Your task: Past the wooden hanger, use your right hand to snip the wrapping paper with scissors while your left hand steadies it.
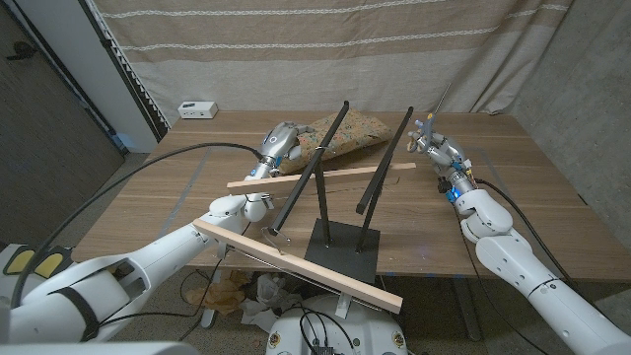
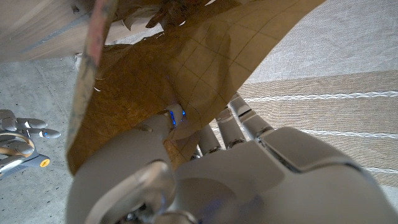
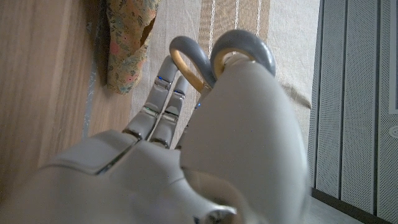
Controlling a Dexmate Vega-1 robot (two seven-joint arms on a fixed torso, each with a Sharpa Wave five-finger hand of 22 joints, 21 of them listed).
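The floral wrapping paper (image 1: pixel 345 136) lies crumpled on the table beyond the wooden hanger (image 1: pixel 321 177). My left hand (image 1: pixel 279 146) grips the paper's left end; in the left wrist view my fingers (image 2: pixel 227 127) pinch its brown underside (image 2: pixel 186 68). My right hand (image 1: pixel 436 150) is right of the paper and apart from it. It holds the scissors (image 1: pixel 440 103), whose blades point up and away. The grey handle loops (image 3: pixel 208 56) stand over my right hand (image 3: pixel 186 143), with the paper (image 3: pixel 127 43) beyond. The right hand with the scissors (image 2: pixel 18 140) also shows in the left wrist view.
The hanger's black stand (image 1: pixel 340 248) with two slanted black rods stands mid-table between my arms, and a second wooden bar (image 1: pixel 296 264) crosses near the front edge. A small white box (image 1: pixel 197 108) sits at the far left corner. A curtain hangs behind the table.
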